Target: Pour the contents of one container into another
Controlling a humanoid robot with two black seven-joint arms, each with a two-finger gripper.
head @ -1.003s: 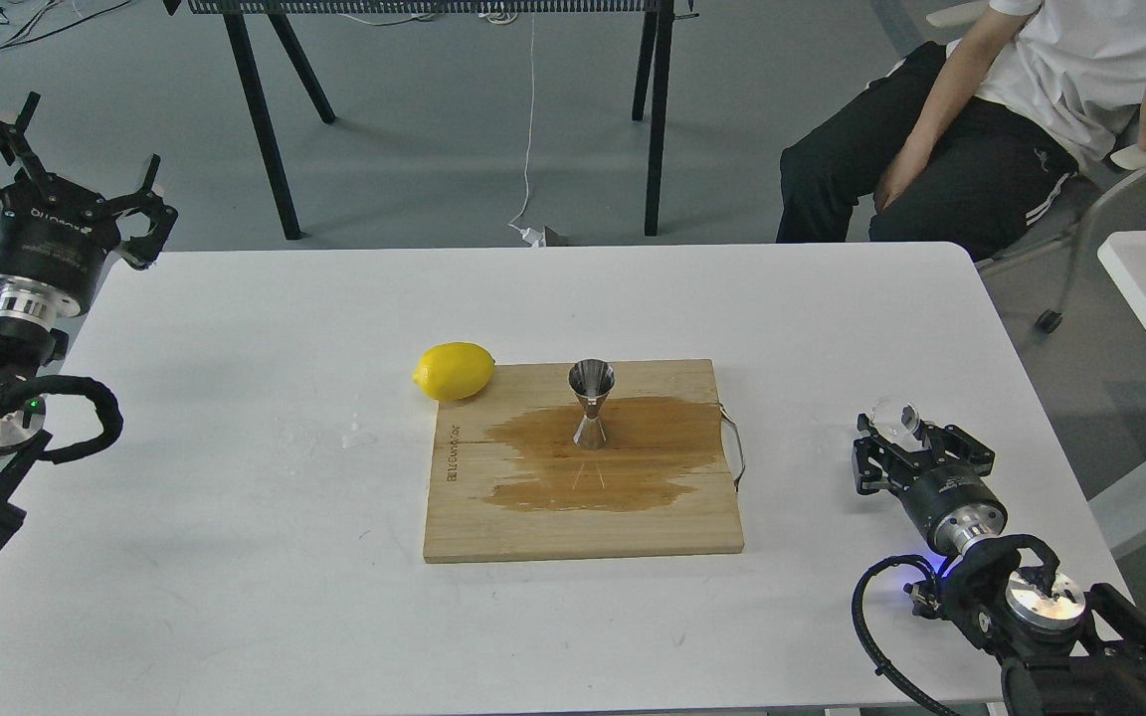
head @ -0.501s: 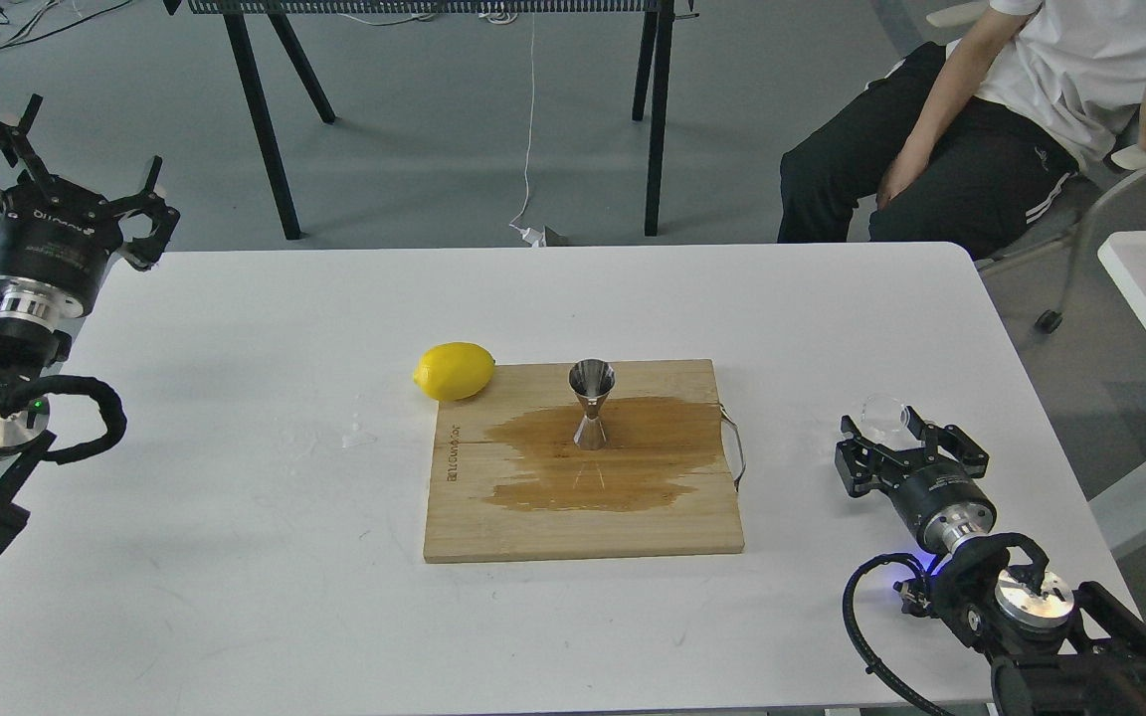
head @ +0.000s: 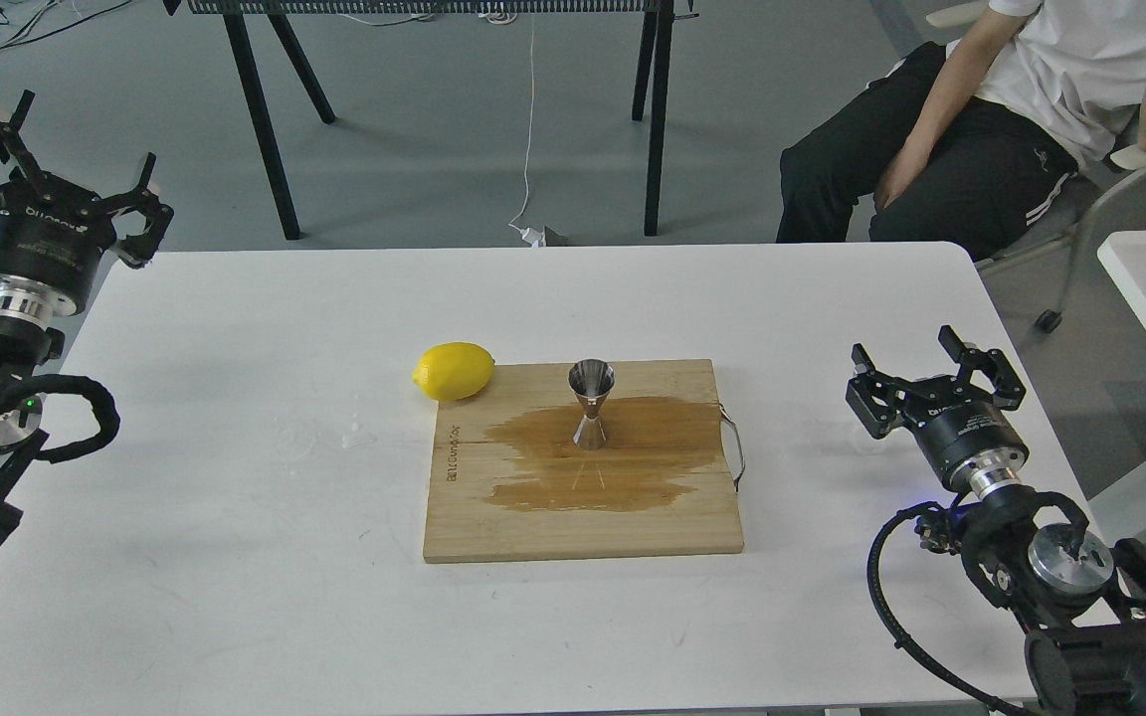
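The right hand [head: 931, 363] hovers over the tabletop's [head: 235, 557] right side with its fingers spread wide and nothing between them. A second ago those fingers held the clear glass cup; half a second ago the cup sat on the tabletop just ahead of them. Now the hand has lifted and drawn back, and the cup cannot be made out at all: it may be hidden behind the hand, but that cannot be told.

The steel jigger [head: 591, 403] stands upright, unmoved, on the wooden board [head: 533, 532] at the centre, in the middle of a broad dark wet patch [head: 633, 472]. Whether the jigger holds liquid cannot be seen from here. A lemon [head: 454, 370] rests against the board's far left corner.

The left hand [head: 61, 159] hangs off the tabletop's left edge, fingers wide and empty, well apart from everything.

With the cup let go and the right hand pulling away, the pour looks to be over, and the wet board suggests much of the liquid missed the jigger.
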